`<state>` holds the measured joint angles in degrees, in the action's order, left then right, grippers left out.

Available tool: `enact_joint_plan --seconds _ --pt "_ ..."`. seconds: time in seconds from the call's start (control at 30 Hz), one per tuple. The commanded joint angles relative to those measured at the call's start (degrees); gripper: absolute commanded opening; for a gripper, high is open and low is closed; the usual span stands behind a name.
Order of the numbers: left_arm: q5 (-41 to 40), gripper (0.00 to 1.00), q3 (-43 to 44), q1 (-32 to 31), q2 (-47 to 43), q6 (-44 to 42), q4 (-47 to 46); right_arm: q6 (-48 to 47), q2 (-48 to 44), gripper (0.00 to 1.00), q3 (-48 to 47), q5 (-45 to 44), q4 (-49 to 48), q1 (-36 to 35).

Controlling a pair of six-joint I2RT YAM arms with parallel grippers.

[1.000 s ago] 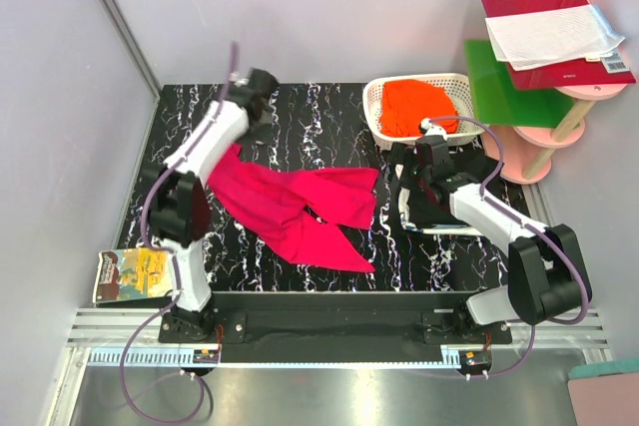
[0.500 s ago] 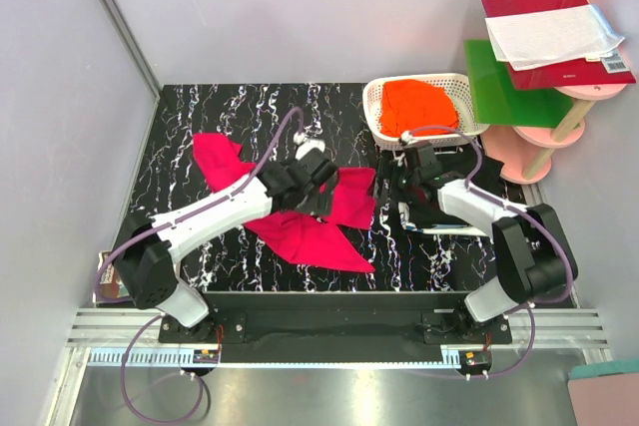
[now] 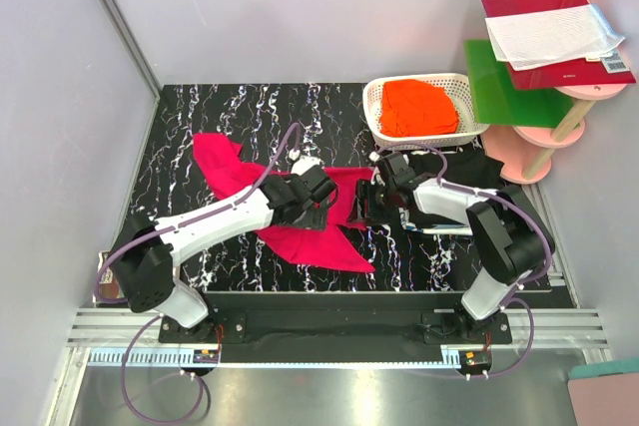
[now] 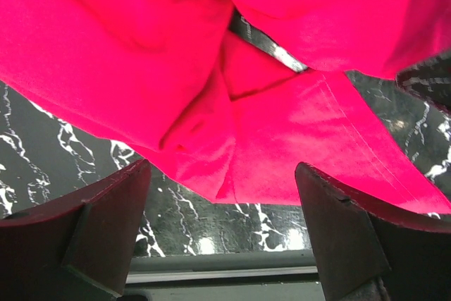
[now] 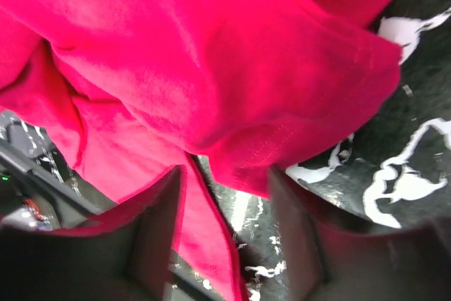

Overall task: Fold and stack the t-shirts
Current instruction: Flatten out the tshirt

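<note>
The magenta-pink t-shirt was spread crumpled across the middle of the table, running from upper left towards lower centre. The orange t-shirt was seen in the white basket at upper right, and the black t-shirt lay just below it, partly under the right arm.

The left gripper was held over the middle of the pink cloth, its jaws released and wide, with nothing clamped. The right gripper was set at the cloth's right edge. Its fingers were partly drawn in around a hemmed corner, but a gap was visible, so no pinch was judged made.

The step was judged to be taking two holds for flattening. The hem should be seated deep between the pads, a single layer taken by each gripper, and the cloth drawn taut before any fold.

Compared with a second earlier, the left arm had been brought from the upper left to the centre, the shirt's upper-left part had stayed in place, and the right gripper had been moved left off the black shirt.
</note>
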<state>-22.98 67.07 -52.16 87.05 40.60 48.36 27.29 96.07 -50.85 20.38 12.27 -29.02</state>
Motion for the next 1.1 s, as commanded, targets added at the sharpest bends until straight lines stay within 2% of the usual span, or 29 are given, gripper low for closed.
enact_joint_plan --seconds 0.0,0.03,0.07,0.1,0.2,0.33,0.47,0.53,0.6,0.67,0.77,0.8,0.83,0.87,0.9,0.97,1.07 --pt "-1.9 0.89 0.4 -2.5 -1.1 2.2 -1.3 0.8 1.4 0.42 -4.5 3.5 4.8 -0.8" --pt "-1.9 0.89 0.6 -3.4 -0.5 2.3 -1.2 0.7 1.2 0.15 -5.5 3.5 5.1 -0.9" --pt "-2.0 0.89 0.7 -4.0 -0.2 2.7 -1.2 0.6 1.0 0.03 -5.9 3.4 5.1 -0.8" --pt "-1.9 0.89 0.9 -4.5 0.0 3.0 -1.3 0.4 0.7 0.0 -6.4 3.2 5.4 -0.8" --pt "-2.7 0.89 2.0 -8.4 0.8 3.4 -2.0 -1.2 -1.1 0.0 -9.0 -0.1 6.2 -0.8" --pt "-4.2 0.94 3.1 -14.5 3.1 3.5 -3.9 -3.4 -3.1 0.0 -15.8 -10.0 7.7 -0.8" --pt "-2.6 0.93 3.6 -17.1 8.0 3.6 -7.9 -4.4 -2.4 0.0 -23.2 -15.4 8.5 -0.7" --pt "-3.1 0.89 4.5 -18.8 11.5 4.4 -9.1 -5.1 -1.8 0.0 -27.1 -19.6 8.8 -0.5" --pt "-3.1 0.72 4.2 -19.9 14.8 5.1 -12.6 -5.5 -1.3 0.0 -29.0 -21.9 9.1 0.1" --pt "-1.7 0.63 5.1 -20.3 17.8 6.1 -13.6 -5.5 -1.1 0.0 -31.6 -24.3 9.3 0.4" --pt "0.8 0.72 6.8 -20.3 23.9 7.0 -12.3 -7.0 -0.4 0.0 -34.9 -27.0 10.9 0.7" --pt "0.9 0.67 6.8 -20.3 26.0 7.6 -11.6 -7.7 -0.4 0.0 -36.1 -28.2 11.1 0.7" --pt "0.1 0.54 6.8 -20.3 26.6 9.4 -10.7 -8.2 -0.5 0.0 -36.6 -28.6 11.4 0.8" --pt "-0.7 0.35 6.7 -20.3 26.9 10.8 -7.3 -8.8 -0.7 0.0 -37.1 -29.1 11.6 1.0" --pt "-1.5 0.0 6.2 -20.3 26.4 12.1 -5.5 -9.6 -1.1 0.0 -37.8 -29.8 11.9 1.1" --pt "-5.0 0.0 3.7 -20.1 24.4 17.2 0.5 -10.6 -1.5 0.0 -38.7 -31.1 12.7 1.6" --pt "-8.1 0.0 -1.9 -17.8 16.5 23.0 6.5 -12.0 -2.6 0.0 -40.2 -32.0 13.6 2.0"
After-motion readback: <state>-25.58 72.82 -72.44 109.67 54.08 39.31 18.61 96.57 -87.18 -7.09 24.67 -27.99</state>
